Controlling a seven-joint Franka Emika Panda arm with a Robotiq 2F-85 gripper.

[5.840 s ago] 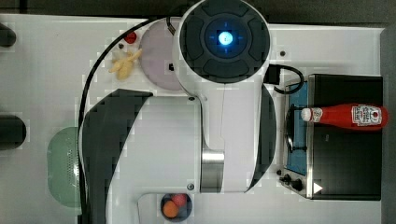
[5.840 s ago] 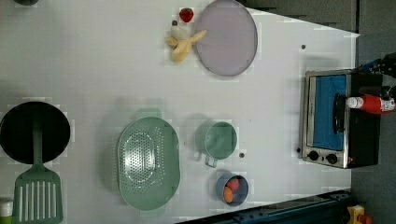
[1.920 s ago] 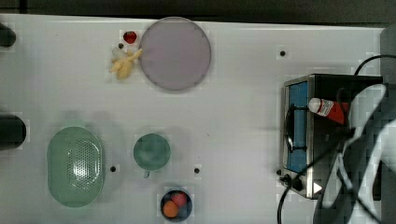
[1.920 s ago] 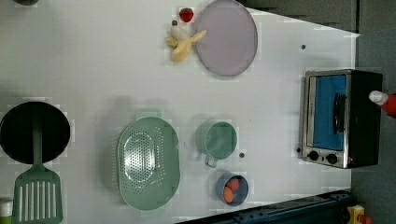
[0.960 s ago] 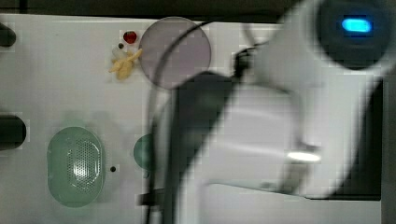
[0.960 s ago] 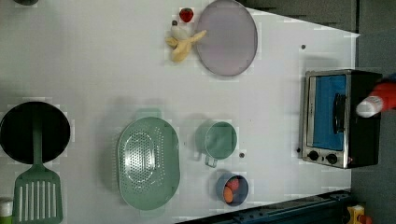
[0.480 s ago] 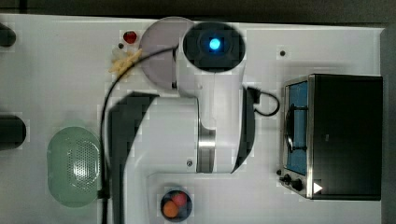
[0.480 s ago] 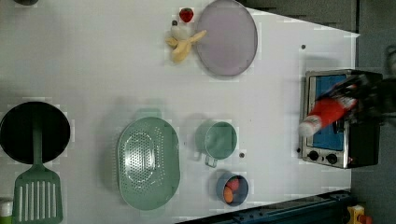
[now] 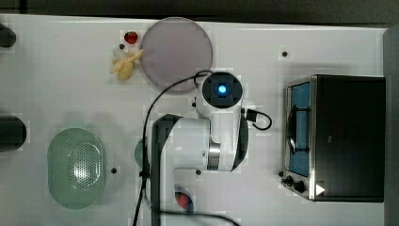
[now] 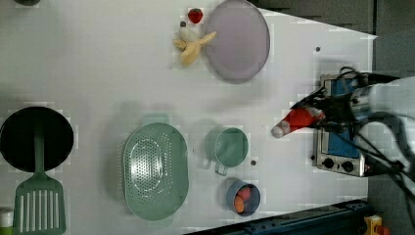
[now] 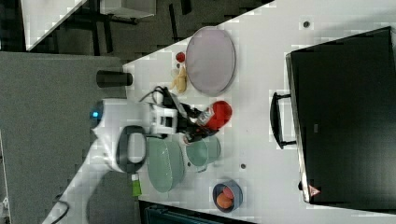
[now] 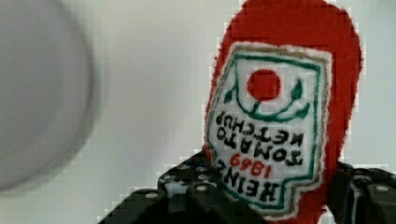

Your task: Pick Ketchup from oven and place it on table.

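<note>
Half the Ketchup behind gripper

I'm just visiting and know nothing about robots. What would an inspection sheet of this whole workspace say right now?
Surface: white table with small dark dots.
Job's things: Ketchup held in the air, cap pointing toward the green cup; oven with nothing on its black top.
Clutter: purple plate, strawberry, yellow peel-like item, green colander, bowl of fruit, black pan, green spatula.
Claw: claw shut on the Ketchup.
Cables: black cable looping along the arm.
Surroundings: dark floor beside the table.
</note>
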